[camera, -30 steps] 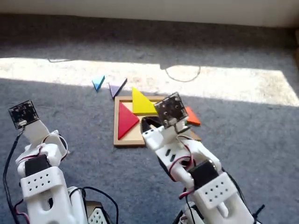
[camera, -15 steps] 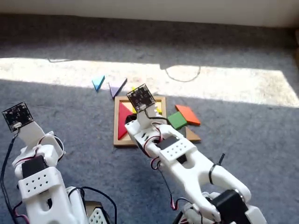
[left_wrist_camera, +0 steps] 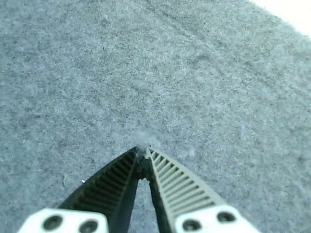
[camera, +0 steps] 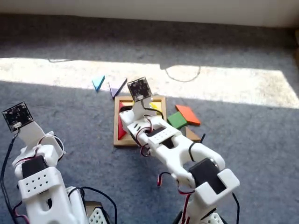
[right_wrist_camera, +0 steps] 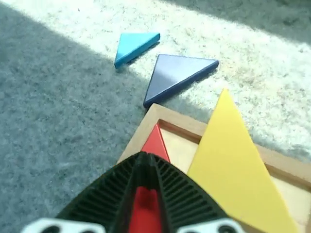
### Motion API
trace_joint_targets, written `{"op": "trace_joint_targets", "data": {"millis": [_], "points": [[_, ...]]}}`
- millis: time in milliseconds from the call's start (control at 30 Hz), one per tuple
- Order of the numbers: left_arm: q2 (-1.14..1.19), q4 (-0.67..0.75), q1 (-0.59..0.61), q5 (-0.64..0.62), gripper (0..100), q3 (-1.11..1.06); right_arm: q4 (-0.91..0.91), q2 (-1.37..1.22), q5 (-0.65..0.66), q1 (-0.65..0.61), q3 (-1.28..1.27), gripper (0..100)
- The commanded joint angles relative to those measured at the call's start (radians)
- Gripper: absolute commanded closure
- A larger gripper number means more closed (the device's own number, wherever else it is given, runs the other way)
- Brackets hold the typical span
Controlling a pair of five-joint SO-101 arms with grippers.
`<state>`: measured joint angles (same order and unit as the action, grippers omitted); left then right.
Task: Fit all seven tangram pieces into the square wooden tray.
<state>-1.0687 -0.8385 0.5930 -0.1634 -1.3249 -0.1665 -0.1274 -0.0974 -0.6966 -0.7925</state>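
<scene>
Square wooden tray (camera: 116, 126) lies on grey carpet (camera: 70, 112), holding a large red triangle (right_wrist_camera: 156, 141) and a large yellow triangle (right_wrist_camera: 228, 160). At its eleven o'clock lie a small light-blue triangle (camera: 98, 83) and a purple triangle (camera: 117, 87). At its three o'clock sit a green square (camera: 176, 120) and an orange parallelogram (camera: 188, 115). The right hand (right_wrist_camera: 144, 156) hangs clenched over the red triangle, and the left hand (left_wrist_camera: 142, 151) is clenched above bare carpet.

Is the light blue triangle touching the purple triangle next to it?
Apart. The right wrist view shows a strip of carpet between the light blue triangle and the purple triangle.
</scene>
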Motion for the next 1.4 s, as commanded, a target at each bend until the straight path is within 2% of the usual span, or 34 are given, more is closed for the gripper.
{"op": "trace_joint_targets", "data": {"millis": [0,200,467,633,933,1200,1367], "points": [[-0.013,0.012,0.007,0.006,100,0.005,-0.027,-0.024,-0.037,0.064,0.079,98.8],[-0.013,0.012,0.007,0.006,100,0.004,-0.007,-0.024,-0.037,0.102,0.064,98.8],[-0.013,0.012,0.007,0.006,100,0.004,0.308,-0.021,-0.029,0.105,0.061,98.8],[-0.013,0.012,0.007,0.006,100,0.002,0.403,-0.022,0.106,0.11,0.097,98.8],[-0.013,0.012,0.008,0.006,100,0.002,0.541,0.058,0.212,0.176,0.101,99.2],[-0.013,0.012,0.007,0.006,100,0.002,0.535,0.36,0.204,0.166,0.042,99.3],[-0.013,0.012,0.007,0.006,100,0.002,0.469,0.321,-0.009,0.105,0.039,98.9]]}}
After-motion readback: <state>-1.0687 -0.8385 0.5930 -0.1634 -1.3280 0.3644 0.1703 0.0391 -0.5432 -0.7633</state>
